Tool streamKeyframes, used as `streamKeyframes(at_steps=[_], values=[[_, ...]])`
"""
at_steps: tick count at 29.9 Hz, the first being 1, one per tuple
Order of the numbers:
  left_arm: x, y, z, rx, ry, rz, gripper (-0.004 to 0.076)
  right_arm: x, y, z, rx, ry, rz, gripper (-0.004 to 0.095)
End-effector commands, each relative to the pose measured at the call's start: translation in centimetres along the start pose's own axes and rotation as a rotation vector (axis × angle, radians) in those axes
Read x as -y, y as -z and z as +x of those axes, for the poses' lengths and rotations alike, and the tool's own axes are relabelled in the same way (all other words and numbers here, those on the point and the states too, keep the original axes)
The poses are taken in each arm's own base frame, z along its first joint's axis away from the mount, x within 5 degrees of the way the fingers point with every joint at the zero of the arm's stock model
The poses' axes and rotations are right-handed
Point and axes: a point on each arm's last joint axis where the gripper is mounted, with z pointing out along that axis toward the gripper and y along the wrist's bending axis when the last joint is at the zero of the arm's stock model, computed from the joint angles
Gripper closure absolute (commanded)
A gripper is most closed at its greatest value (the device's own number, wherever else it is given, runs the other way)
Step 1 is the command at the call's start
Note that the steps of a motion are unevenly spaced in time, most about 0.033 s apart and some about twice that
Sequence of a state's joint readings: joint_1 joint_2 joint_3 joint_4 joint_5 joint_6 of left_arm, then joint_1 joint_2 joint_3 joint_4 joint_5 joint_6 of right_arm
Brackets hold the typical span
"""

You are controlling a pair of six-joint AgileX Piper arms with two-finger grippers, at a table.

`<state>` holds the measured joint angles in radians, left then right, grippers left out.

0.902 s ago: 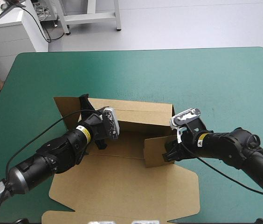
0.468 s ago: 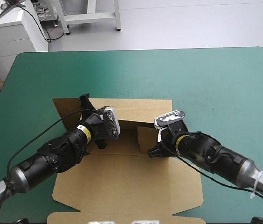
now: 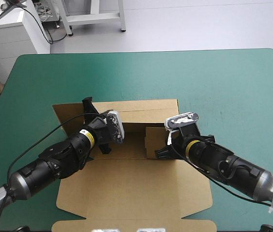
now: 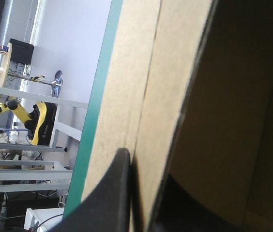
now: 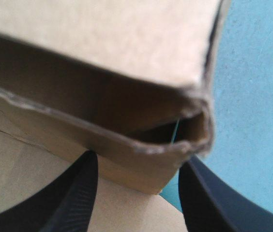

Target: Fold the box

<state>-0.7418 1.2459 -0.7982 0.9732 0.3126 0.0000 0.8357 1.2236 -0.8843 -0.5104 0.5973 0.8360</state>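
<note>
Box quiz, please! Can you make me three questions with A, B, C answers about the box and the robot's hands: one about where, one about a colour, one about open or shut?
1. Where is the right gripper?
A. At the upright flap of the box.
B. High in the air.
C. Lying on the floor.

2. What colour is the table's cover?
A. Red.
B. Teal-green.
C. Yellow.

3. How are the right gripper's fingers?
A. Shut in a point.
B. Hidden.
C. Open, standing apart.

Answers:
1 A: the high view shows it right at the flap.
2 B: teal-green shows all around the box.
3 C: the right wrist view shows both fingers apart, with the flap's corner in the gap.
</note>
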Motion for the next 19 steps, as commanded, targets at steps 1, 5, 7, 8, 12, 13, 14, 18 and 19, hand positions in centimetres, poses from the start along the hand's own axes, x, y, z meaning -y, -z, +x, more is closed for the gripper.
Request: streamKeyframes(at_steps=[1, 5, 7, 8, 12, 13, 14, 18, 19], values=[[1.5, -0.4, 2.1, -0.190, 0.151, 0.074, 0.0732, -0.4, 1.6, -2.0, 0.152, 0.029, -0.066, 0.0423], [1.5, -0.4, 2.1, -0.190, 0.151, 0.074, 0.0732, -0.8, 1.3, -2.4, 0.198, 0.051, -0.105, 0.0391], [1.5, -0.4, 2.1, -0.190, 0.151, 0.074, 0.0732, -0.8, 1.0, -2.5, 0.202, 0.036, -0.088, 0.0391], [1.5, -0.4, 2.1, -0.190, 0.151, 0.074, 0.0732, -0.8, 0.7, -2.4, 0.194, 0.030, -0.078, 0.0391], [1.5, -0.4, 2.1, -0.193, 0.153, 0.074, 0.0732, -1.0, -0.8, -2.2, 0.168, 0.052, -0.054, 0.0396], [1.5, -0.4, 2.1, -0.193, 0.153, 0.074, 0.0732, -1.0, -1.1, -2.2, 0.167, 0.047, -0.044, 0.0396], [1.5, -0.4, 2.1, -0.193, 0.153, 0.074, 0.0732, -1.0, -1.4, -2.2, 0.168, 0.034, -0.035, 0.0396], [1.5, -0.4, 2.1, -0.193, 0.151, 0.075, 0.0732, -1.1, -2.0, -2.1, 0.158, 0.015, -0.025, 0.0467], [1.5, -0.4, 2.1, -0.193, 0.151, 0.075, 0.0732, -1.2, -2.0, -2.0, 0.152, 0.019, -0.025, 0.0510]])
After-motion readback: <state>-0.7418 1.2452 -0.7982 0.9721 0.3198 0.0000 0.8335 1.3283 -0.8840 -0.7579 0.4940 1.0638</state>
